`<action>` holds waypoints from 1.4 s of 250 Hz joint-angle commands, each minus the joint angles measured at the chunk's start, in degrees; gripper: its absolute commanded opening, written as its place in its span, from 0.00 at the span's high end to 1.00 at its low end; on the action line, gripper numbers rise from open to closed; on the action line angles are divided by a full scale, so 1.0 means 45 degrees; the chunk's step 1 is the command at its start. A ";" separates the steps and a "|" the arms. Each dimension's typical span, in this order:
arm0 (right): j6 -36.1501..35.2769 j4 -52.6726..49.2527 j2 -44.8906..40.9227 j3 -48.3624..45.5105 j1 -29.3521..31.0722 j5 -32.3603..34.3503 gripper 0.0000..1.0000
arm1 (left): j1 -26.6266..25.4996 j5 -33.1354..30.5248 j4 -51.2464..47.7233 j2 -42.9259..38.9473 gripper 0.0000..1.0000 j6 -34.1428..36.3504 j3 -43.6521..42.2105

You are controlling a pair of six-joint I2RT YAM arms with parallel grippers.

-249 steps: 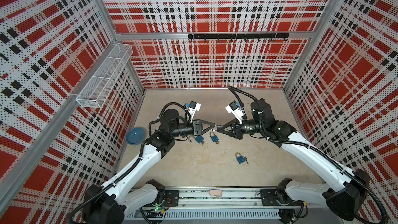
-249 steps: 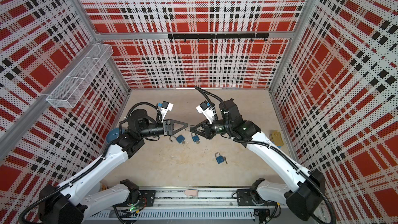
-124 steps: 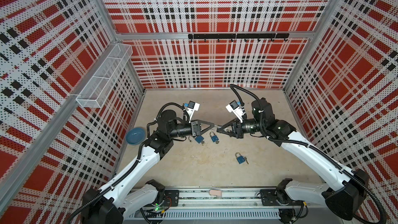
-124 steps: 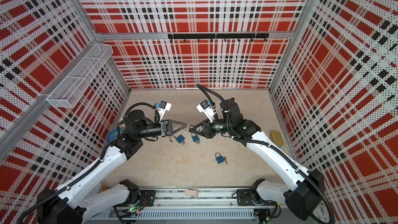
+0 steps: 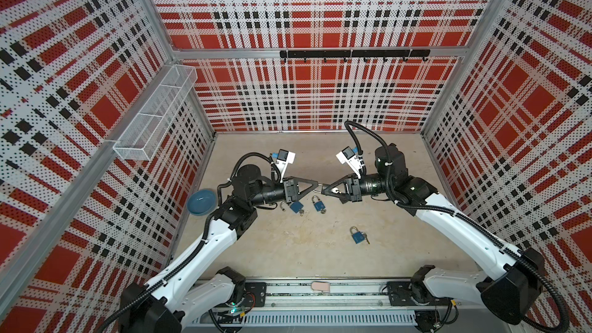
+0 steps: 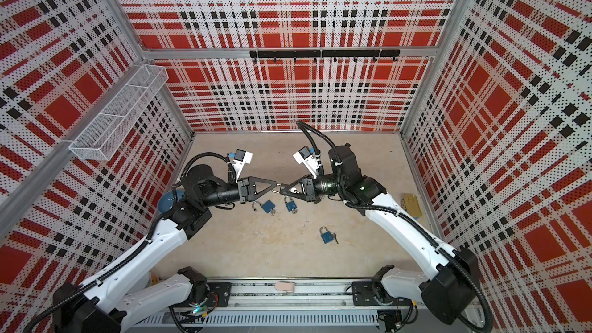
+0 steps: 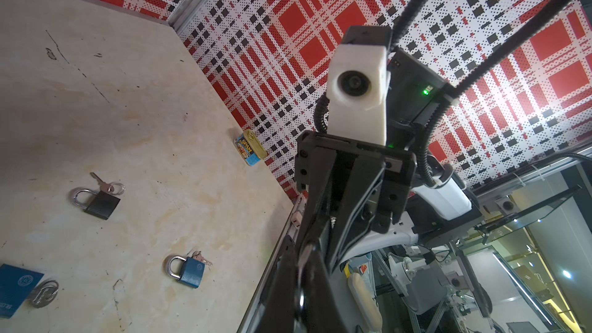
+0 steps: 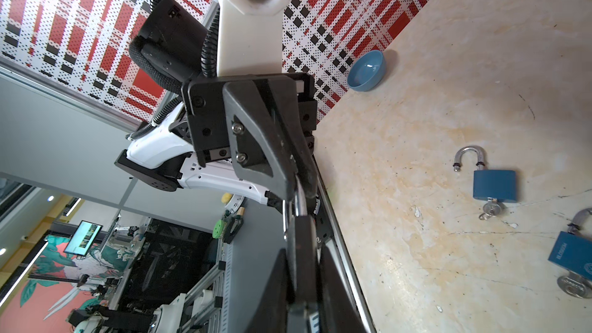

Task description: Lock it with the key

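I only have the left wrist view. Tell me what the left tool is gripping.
Observer: The right wrist view shows the left tool shut on the metal shackle of a held padlock.
Operator: Say what grips its body.
Observer: The right tool, tip to tip with the left one in both top views.
Operator: Report on the floor padlock cut off at my frame's corner.
Observer: It lies unlocked. The right wrist view shows one leg of its hoop lifted out of the body.
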 commanded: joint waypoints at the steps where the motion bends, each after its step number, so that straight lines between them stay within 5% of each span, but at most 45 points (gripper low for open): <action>1: 0.0499 0.2453 -0.0042 0.0055 0.0217 -0.1116 1.00 | -0.0341 -0.0669 -0.0640 0.0208 1.00 0.0424 -0.0329; 217: 0.2194 0.4505 0.0157 -0.0338 0.0221 -0.2322 1.00 | -0.1533 -0.2096 -0.0668 0.0758 1.00 0.1122 -0.0139; 350: 0.1126 0.3316 -0.0087 -0.0125 0.0211 -0.0598 1.00 | -0.2690 -0.2731 -0.0452 0.0855 1.00 0.0744 -0.0426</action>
